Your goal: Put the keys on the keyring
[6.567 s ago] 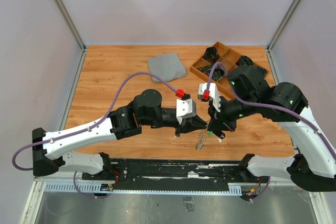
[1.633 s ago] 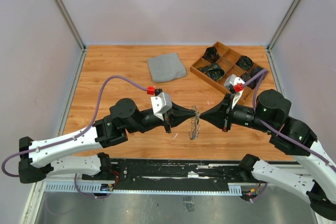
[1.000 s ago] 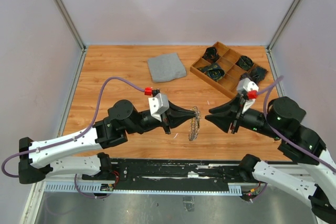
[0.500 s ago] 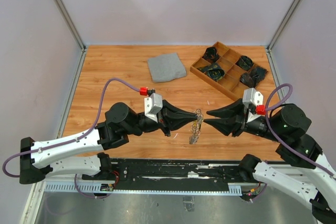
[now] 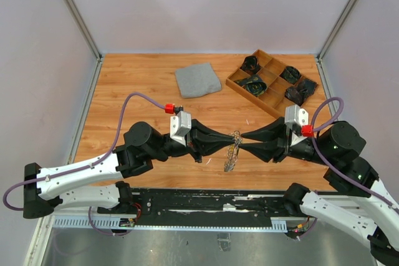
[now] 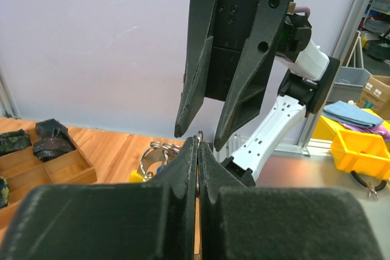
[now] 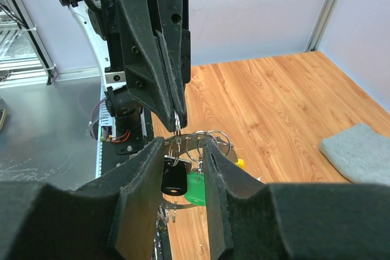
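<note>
Keys are hung high over the table from the keyring, which is pinched from 9 o'clock by the left hand. The right hand, half spread, is set astride it at 3 o'clock. Threading seems in hand; a precise nip on the loop is needed next.

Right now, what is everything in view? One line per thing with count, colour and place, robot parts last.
keyring: one, silvery, held above the table between the grippers
keys: at least three heads visible, green, black, yellow, hanging under the keyring
cloth: one, grey, folded, far side of table
tray: one, wooden, compartmented, far right
dark bundles: about four, black, in tray compartments
table: one, wood-grain
left gripper: black, shut on the keyring
right gripper: black, open, fingers either side of the rings
</note>
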`<state>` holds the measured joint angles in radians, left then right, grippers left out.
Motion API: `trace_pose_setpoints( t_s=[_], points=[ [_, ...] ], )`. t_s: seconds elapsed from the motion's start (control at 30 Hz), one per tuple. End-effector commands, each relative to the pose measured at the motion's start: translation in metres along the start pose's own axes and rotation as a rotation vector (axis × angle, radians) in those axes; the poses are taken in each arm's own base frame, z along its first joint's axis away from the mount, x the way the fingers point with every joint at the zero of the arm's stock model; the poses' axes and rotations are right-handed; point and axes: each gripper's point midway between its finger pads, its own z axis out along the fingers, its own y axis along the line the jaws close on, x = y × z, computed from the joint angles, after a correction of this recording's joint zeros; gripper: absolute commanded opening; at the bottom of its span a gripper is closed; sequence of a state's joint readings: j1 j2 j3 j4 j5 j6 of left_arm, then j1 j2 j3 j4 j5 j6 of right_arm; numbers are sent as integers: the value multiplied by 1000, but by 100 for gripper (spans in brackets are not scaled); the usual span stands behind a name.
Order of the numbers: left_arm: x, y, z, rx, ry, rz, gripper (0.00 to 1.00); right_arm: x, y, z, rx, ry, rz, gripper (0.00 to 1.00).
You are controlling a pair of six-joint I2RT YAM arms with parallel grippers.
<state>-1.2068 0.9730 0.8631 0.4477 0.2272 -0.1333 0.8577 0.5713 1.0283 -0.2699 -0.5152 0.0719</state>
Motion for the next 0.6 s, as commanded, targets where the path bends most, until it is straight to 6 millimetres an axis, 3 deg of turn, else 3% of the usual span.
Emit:
trace_pose_setpoints(
  t_s=[0.0,0.43,0.57],
  points=[
    [-23,-10,2,42,-78,14,0,-3,5,4,-34,-18,-1,31],
    [-24,-9,3,43,-78,18,1,2,11,10,-87,-3,19,17],
    [-25,-9,3,38,-80,18,0,3,14,13,-108,7,24,8]
  ],
)
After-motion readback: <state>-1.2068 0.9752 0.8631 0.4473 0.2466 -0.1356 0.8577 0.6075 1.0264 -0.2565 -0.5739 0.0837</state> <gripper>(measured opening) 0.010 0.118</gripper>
